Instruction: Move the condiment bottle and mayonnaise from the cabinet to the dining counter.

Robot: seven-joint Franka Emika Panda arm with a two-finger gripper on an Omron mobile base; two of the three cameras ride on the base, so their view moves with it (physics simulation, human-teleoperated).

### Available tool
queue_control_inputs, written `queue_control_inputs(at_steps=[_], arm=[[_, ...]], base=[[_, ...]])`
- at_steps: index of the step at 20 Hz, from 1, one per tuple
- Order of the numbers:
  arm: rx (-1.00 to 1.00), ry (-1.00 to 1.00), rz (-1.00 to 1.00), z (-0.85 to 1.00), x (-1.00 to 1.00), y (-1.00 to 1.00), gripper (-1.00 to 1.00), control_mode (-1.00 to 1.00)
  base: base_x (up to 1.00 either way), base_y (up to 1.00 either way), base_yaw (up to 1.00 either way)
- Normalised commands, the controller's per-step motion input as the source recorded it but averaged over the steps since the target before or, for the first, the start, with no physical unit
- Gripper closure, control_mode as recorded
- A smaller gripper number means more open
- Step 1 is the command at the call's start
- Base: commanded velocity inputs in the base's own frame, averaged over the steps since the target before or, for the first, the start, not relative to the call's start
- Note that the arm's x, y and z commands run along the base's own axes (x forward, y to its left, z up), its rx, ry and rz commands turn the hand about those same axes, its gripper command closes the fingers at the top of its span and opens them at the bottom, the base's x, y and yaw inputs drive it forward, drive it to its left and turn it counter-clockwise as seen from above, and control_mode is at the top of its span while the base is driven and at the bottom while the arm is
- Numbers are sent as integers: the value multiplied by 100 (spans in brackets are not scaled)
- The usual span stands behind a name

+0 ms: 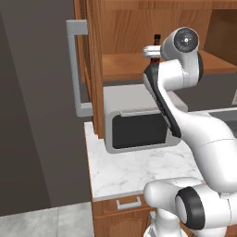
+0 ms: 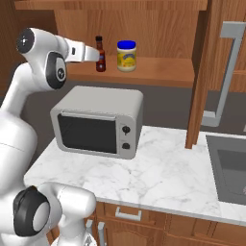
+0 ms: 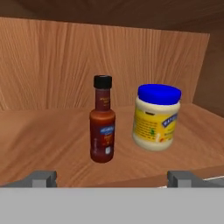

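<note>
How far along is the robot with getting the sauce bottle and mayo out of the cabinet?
Early. Done: the reddish-brown wooden wall cabinet stands open. In hand: the open two-finger gripper faces the slim dark red-brown condiment bottle, not gripping. Left: the bottle and the blue-lidded pale yellow mayonnaise jar both sit on the shelf.

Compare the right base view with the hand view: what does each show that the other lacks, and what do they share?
Right base view alone: the microwave, the marble worktop, the sink and the arm. Hand view alone: the open tool, its fingertips set wide. Both: the condiment bottle and the mayonnaise, upright, apart, on the cabinet shelf.
</note>
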Motion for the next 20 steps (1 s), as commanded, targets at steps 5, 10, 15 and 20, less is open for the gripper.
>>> queue_control_inputs(at_steps=[5, 10, 15, 20], arm=[[0, 1, -4, 13, 22, 0, -100, -100], [0, 5, -5, 5, 22, 0, -100, -100], [0, 4, -2, 0, 32, 0, -100, -100], [0, 1, -1, 0, 40, 0, -100, -100]], base=[[0, 0, 0], [0, 0, 0], [0, 0, 0], [0, 0, 0]])
